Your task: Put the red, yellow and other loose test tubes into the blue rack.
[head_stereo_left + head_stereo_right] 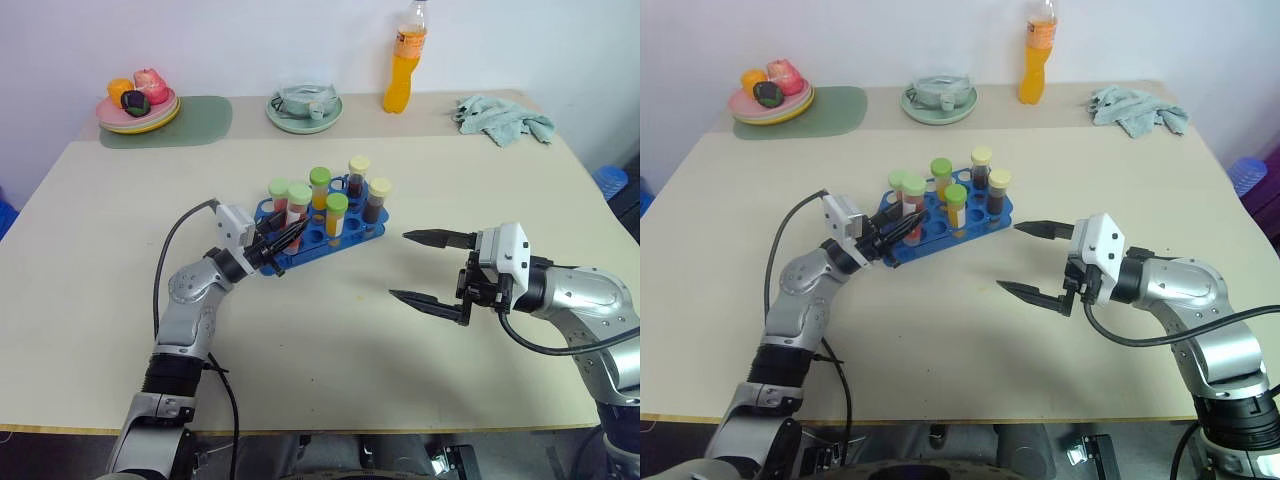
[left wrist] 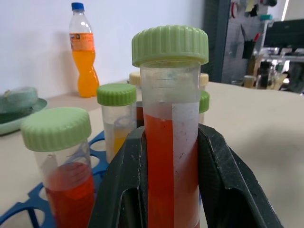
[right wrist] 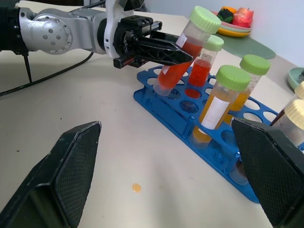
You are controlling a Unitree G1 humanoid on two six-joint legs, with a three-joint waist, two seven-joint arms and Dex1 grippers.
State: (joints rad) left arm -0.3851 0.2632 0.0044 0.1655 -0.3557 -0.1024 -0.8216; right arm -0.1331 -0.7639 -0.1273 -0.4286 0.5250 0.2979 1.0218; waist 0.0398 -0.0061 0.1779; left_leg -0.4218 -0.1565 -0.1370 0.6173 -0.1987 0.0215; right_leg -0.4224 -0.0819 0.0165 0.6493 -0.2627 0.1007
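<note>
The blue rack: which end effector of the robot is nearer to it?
The left. The left end effector is at the blue rack's near corner, shut on a red test tube over its holes. The right end effector hangs open beside the rack, apart from it.

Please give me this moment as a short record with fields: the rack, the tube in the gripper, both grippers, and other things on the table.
rack: blue rack at mid-table, holding several capped tubes upright
held tube: red test tube with green cap, tilted, its lower end at a hole near the rack's corner
left gripper: left gripper shut on the red test tube
right gripper: right gripper open, holds nothing, beside the rack
back of table: orange bottle, grey-green cloth, plate of fruit, green plate
</note>
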